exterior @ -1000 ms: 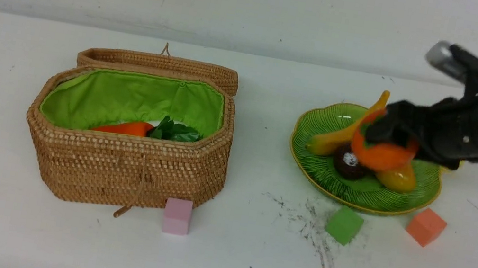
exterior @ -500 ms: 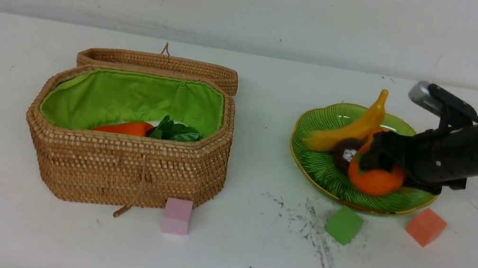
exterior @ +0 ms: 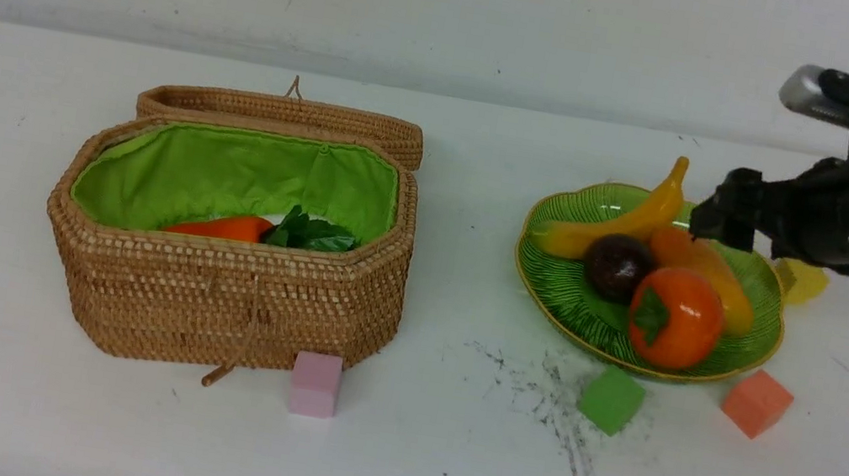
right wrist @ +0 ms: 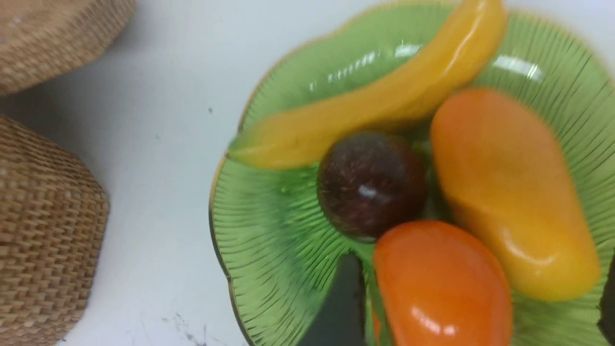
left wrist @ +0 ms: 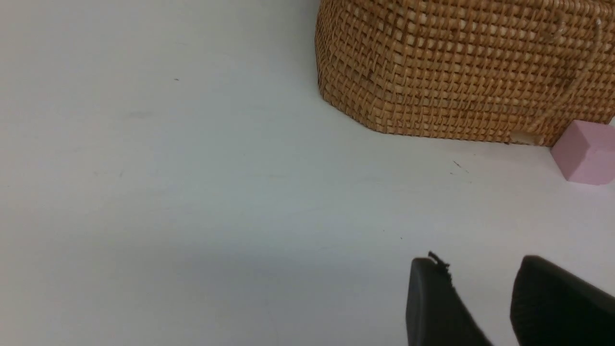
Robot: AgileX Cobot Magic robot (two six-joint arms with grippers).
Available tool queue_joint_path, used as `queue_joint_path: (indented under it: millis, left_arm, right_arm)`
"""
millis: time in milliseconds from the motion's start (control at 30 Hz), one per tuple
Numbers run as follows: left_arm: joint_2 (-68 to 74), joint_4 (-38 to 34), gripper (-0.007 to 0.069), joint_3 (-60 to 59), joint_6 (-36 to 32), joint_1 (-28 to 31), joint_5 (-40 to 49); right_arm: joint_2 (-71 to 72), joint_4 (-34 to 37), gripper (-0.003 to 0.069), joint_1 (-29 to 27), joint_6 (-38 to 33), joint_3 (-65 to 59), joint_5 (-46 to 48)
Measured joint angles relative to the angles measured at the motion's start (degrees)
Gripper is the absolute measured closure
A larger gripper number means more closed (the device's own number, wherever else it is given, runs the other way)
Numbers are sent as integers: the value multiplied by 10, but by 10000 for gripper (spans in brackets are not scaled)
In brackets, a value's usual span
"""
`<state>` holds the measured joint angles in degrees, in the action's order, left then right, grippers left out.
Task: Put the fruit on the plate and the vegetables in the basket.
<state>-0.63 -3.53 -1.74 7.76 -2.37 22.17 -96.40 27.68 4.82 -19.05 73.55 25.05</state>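
Four glossy toy fruits lie together on the ribbed, leaf-edged green plate [exterior: 554,280]: a curved yellow banana [exterior: 621,222], a round dark-purple mangosteen [exterior: 618,266], a yellow-orange mango [exterior: 705,270] and an orange persimmon [exterior: 676,318] at the near rim. The right pincer [exterior: 722,217] hangs above the plate's far edge, its jaws spread and empty, clear of the fruit. To the left on the white surface [exterior: 398,455] stands the octagonal woven wicker basket [exterior: 227,300], lid [exterior: 282,116] folded back, bright green cloth lining exposed; an orange-red carrot [exterior: 222,227] and dark green leaves [exterior: 310,233] show inside. The left pincer [left wrist: 485,307] hovers low near the basket's wall, its dark fingers [left wrist: 432,307] parted with nothing between them. Foam cubes, pink [exterior: 314,383], green [exterior: 610,399] and coral [exterior: 756,402], dot the surface.
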Motion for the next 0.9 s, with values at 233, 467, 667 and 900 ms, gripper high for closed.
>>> queue_joint_path:
  millis: [233,467,667,900]
  left_arm:
    - [0,0,386,0,0,0,0]
    - [0,0,386,0,0,0,0]
    - [0,0,386,0,0,0,0]
    - [0,0,386,0,0,0,0]
  right_arm:
    - [135,-73,190,0,1,0,124]
    - [296,-246,568,0,129,-2,396]
    - [471,-243,667,0,187,-104,353]
    - [603,-231,667,0,191,-286,157]
